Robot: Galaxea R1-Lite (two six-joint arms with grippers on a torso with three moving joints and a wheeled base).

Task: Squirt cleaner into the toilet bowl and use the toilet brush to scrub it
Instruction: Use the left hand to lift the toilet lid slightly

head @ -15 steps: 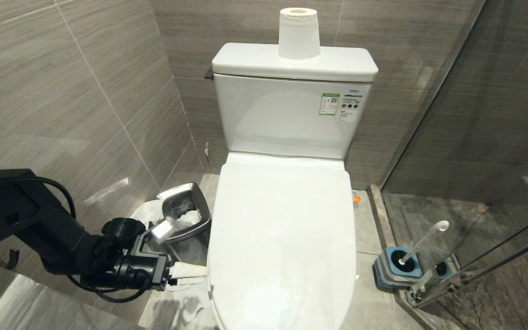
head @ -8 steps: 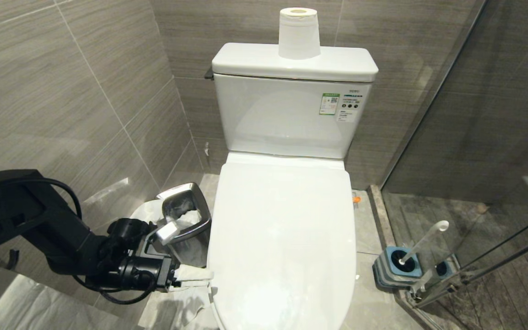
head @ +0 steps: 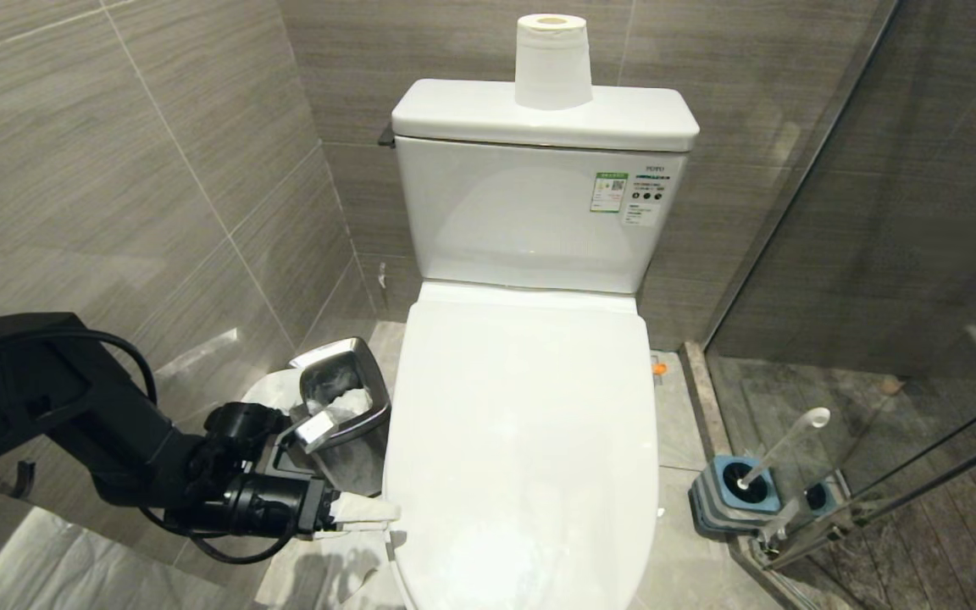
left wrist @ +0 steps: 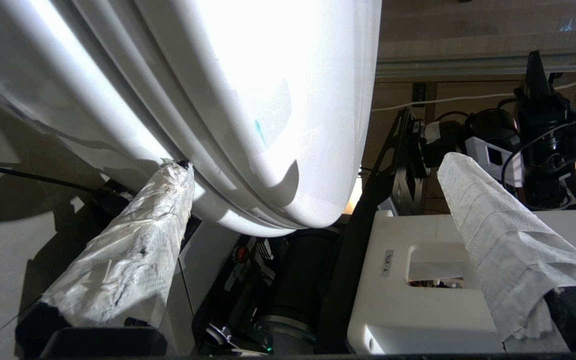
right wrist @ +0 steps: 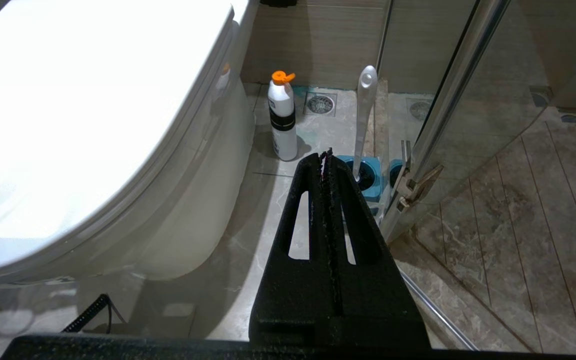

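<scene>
- Left end effector [head: 369, 512]: released, jaws spread wide, fingers [left wrist: 133, 240] wrapped in white tissue. It sits low at the front-left edge of the toilet [head: 522, 440]. One fingertip touches the edge under the lid; the other stands apart from it. It holds nothing.
- Right end effector [right wrist: 325, 160]: clenched on nothing, hanging parked beside the toilet's right side, out of the head view.
- Lid [head: 530, 407]: down, covering the bowl entirely. Bowl interior hidden, so cleaner inside can't be judged.
- Brush [head: 780, 445]: upright in its blue-topped holder [head: 734, 500] on the floor, right of the toilet by the glass door, untouched.
- Bottle [right wrist: 282, 117]: white, orange cap, stands on the floor by the toilet base, near the brush. Likely the cleaner, label unreadable.
- Bin [head: 344, 407]: steel, left of the toilet, just behind the left arm.
- Progress: very early. Lid lift looks to be the step in hand. Squirting and scrubbing both remain.
</scene>
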